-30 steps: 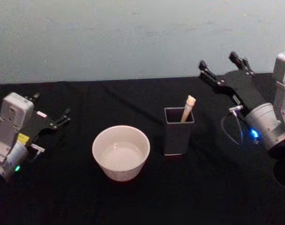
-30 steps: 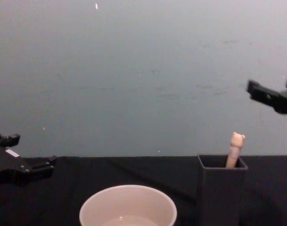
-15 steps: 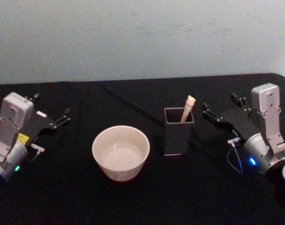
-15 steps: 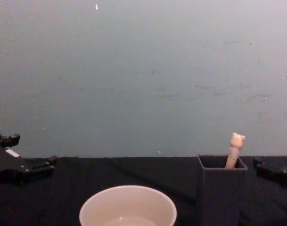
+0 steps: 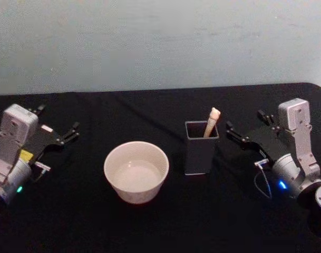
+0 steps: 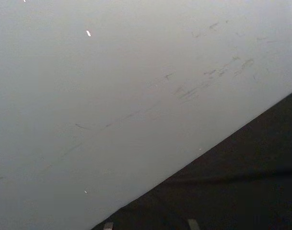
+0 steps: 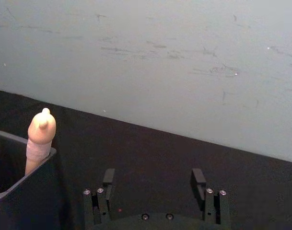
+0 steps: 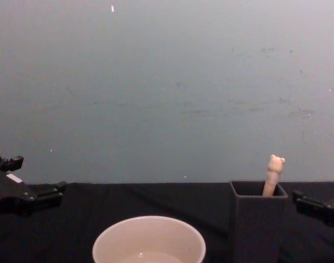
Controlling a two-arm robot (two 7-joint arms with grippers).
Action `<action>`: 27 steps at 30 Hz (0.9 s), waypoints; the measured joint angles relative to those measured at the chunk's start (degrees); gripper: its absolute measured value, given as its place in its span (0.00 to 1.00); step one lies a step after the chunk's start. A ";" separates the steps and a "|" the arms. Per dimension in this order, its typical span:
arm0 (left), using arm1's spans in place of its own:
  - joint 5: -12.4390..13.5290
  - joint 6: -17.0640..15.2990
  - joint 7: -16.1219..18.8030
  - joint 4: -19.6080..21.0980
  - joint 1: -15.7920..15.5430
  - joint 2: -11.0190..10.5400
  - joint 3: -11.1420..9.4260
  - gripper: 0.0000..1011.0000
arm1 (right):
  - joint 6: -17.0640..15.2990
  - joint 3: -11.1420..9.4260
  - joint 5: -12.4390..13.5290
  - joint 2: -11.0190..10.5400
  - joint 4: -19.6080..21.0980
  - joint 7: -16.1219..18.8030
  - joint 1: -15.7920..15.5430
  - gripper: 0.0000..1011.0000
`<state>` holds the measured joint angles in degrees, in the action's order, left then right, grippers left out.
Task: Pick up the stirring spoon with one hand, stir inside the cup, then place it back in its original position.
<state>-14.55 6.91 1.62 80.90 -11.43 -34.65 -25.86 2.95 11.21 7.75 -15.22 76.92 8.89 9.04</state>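
Nothing of the task shows as done from how things lie: the stirring spoon (image 5: pixel 212 121) stands in the dark grey holder (image 5: pixel 201 147), beige handle leaning toward the right wall with the tiny bear head poking above the rim, and nobody has hold of it. Picking up, stirring and putting back all look to be ahead.

Right gripper (image 5: pixel 246 128) sits low over the black table (image 5: pixel 149 226), just beside the holder on its right side, fingers spread wide and holding nothing. In the right wrist view the two fingertips (image 7: pixel 109 176) stand well apart with bare cloth between them, and the handle rises off to one side of that gap (so the gripper is not yet lined up around the spoon, as I read it). My guess is that this arm is the one going in for the grab.

Left gripper (image 5: pixel 59 124) is parked out at the table's left edge, well apart from the cup (image 5: pixel 136 171), its fingers open and empty.

The cup is wide, cream-white, and sits to the left of the holder, near it but not touching; a pale, faintly glossy floor shows inside, and I cannot tell whether any liquid is in it.

Now the count: one spoon, one cup, one holder, two grippers, both empty.
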 joint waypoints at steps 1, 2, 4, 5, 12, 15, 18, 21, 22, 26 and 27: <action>0.00 0.00 0.00 0.00 0.00 0.00 0.00 0.99 | 0.01 0.00 0.02 0.00 0.02 0.00 0.00 0.99; 0.00 0.00 0.00 0.00 0.00 0.00 0.00 0.99 | 0.04 -0.01 0.06 -0.01 0.06 -0.01 0.01 0.99; 0.00 0.00 0.00 0.00 0.00 0.00 0.00 0.99 | 0.05 -0.02 0.10 -0.01 0.09 -0.02 0.02 0.99; 0.00 0.00 0.00 0.00 0.00 0.00 0.00 0.99 | 0.08 -0.02 0.13 -0.02 0.12 -0.03 0.02 0.99; 0.00 0.00 0.00 0.00 0.00 0.00 0.00 0.99 | 0.14 -0.06 0.21 -0.05 0.21 -0.08 0.03 0.99; 0.00 0.00 0.00 0.00 0.00 0.00 0.00 0.99 | 0.15 -0.06 0.24 -0.07 0.24 -0.09 0.03 0.99; 0.00 0.00 0.00 0.00 0.00 0.00 0.00 0.99 | 0.17 -0.06 0.26 -0.07 0.26 -0.10 0.03 0.99; 0.00 0.00 0.00 0.00 0.00 0.00 0.00 0.99 | 0.19 -0.06 0.28 -0.08 0.27 -0.10 0.03 0.99; 0.00 0.00 0.00 0.00 0.00 0.00 0.00 0.99 | 0.19 -0.06 0.29 -0.08 0.28 -0.10 0.03 0.99; 0.00 0.00 0.00 0.00 0.00 0.00 0.00 0.99 | 0.22 -0.06 0.32 -0.08 0.30 -0.10 0.03 0.99; 0.00 0.00 0.00 0.00 0.00 0.00 0.00 0.99 | 0.23 -0.06 0.33 -0.08 0.31 -0.09 0.03 0.99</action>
<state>-14.55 6.91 1.62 80.90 -11.43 -34.64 -25.86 3.18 11.15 8.08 -15.30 77.23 8.79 9.07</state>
